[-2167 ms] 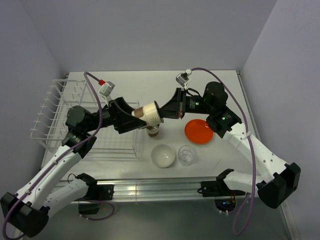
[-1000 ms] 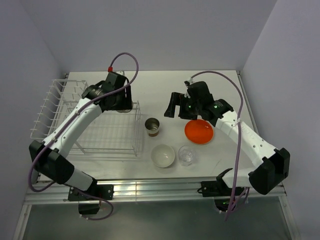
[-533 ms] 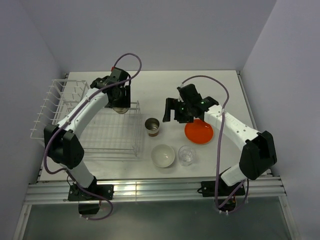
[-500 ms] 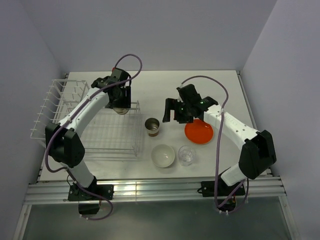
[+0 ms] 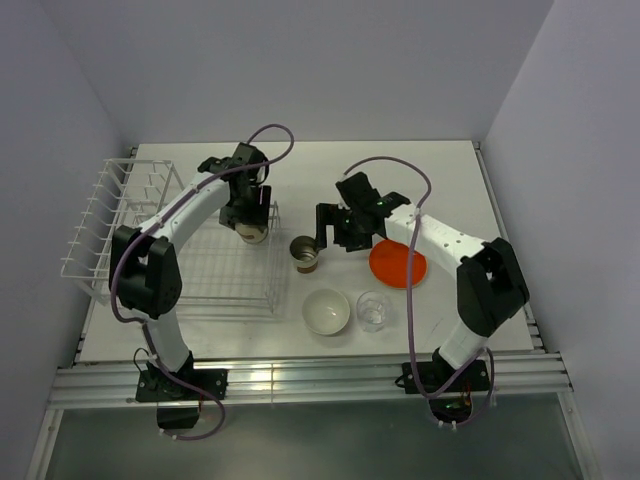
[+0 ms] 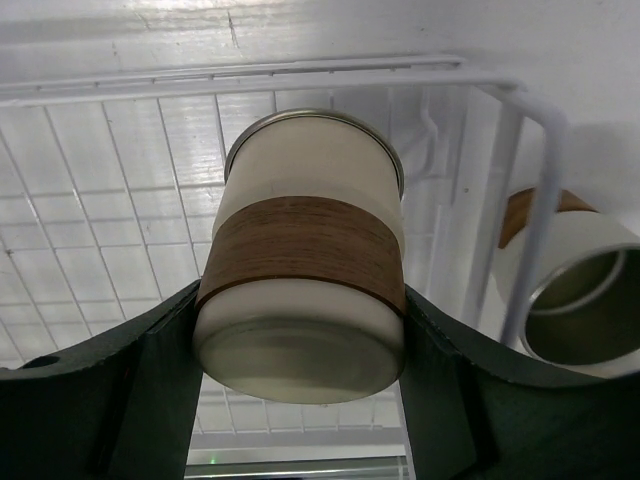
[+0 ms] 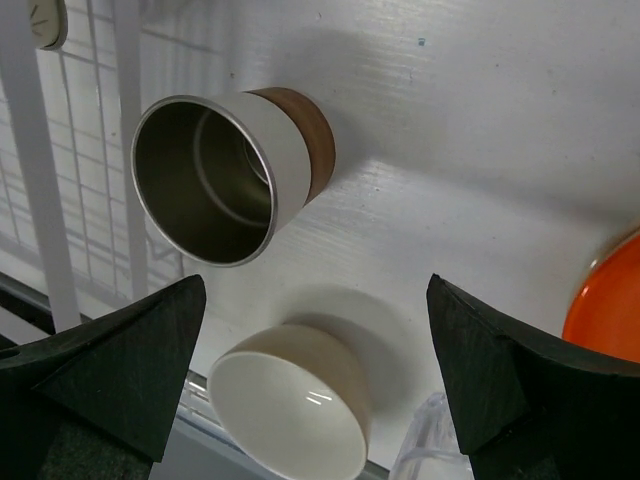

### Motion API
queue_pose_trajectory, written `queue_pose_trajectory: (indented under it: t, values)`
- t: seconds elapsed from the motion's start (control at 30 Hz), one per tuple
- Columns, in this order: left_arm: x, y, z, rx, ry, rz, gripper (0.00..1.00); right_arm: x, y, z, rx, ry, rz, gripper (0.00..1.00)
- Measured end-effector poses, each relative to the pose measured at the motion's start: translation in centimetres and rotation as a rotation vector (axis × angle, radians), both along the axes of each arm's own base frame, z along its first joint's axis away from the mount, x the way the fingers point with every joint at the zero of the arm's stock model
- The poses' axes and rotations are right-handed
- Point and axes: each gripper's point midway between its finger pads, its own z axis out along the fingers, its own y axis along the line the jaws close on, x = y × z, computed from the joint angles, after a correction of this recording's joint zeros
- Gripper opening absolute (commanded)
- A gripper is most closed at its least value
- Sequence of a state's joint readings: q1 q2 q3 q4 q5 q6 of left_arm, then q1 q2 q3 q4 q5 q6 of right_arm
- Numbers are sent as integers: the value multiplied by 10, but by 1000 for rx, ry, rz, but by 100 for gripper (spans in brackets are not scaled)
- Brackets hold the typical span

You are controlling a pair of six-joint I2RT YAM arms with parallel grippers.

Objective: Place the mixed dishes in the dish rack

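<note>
My left gripper (image 5: pixel 251 222) is shut on a tan cup with a brown band (image 6: pixel 305 255). The cup hangs mouth down over the back right corner of the dish rack (image 5: pixel 190 275) basket, and I cannot tell whether its rim touches the wires. A second cup (image 5: pixel 304 252) stands upright on the table just outside the rack's right wall (image 6: pixel 530 210). My right gripper (image 5: pixel 323 230) hovers open just right of and above this cup (image 7: pixel 225 175), holding nothing. Nearer the front sit the cream-white bowl (image 5: pixel 326 311) and the clear glass (image 5: pixel 374 309). The orange plate (image 5: pixel 398 263) lies to the right.
The rack's tall plate slots (image 5: pixel 100 215) stand at the far left. In the right wrist view the bowl (image 7: pixel 290 410) lies between the open fingers' line of sight, with the glass (image 7: pixel 430 455) and the plate's edge (image 7: pixel 610 300) to the right.
The left arm has carried its cup right and forward, down over the basket's back right corner. The right gripper has moved left, closer to the cup on the table.
</note>
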State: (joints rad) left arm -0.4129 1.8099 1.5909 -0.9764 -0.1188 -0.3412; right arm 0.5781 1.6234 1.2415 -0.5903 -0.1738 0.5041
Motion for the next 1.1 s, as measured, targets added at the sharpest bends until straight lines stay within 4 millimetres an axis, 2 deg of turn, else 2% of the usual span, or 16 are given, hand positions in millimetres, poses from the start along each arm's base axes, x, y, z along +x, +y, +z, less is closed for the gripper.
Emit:
queue_pose_trajectory:
  t: [0.1,0.27,0.3,0.37,0.4,0.43,0.6,0.67,0.87,0.97,1.1]
  values:
    - [3,0,-15,7,30,-4,25,-1,6,-11,-14,23,13,98]
    - [13,-3,-15,-5,19,-4,48,1,13,-18,-16,35,16,97]
    - [13,-3,-15,-5,17,-4,58,2,15,-17,-14,34,18,96]
    - [14,-3,-15,-6,16,-3,66,4,18,-15,-7,27,16,96]
    - [14,-3,-15,-6,14,-3,84,5,20,-13,-3,23,15,96]
    - [14,-3,-15,-7,12,-3,87,7,21,-11,2,17,14,96]
    - [12,-1,-19,-8,10,6,99,15,35,-5,21,-2,23,95]
    - [11,0,-16,-11,4,11,99,16,39,-8,19,1,26,95]
    - [9,3,13,-41,-78,40,99,10,37,-18,-28,-9,29,94]
    - [-1,8,36,-70,-138,62,99,-8,26,-25,-72,-20,48,94]
    - [-18,11,73,-133,-236,82,99,-44,4,-34,-131,-27,98,93]
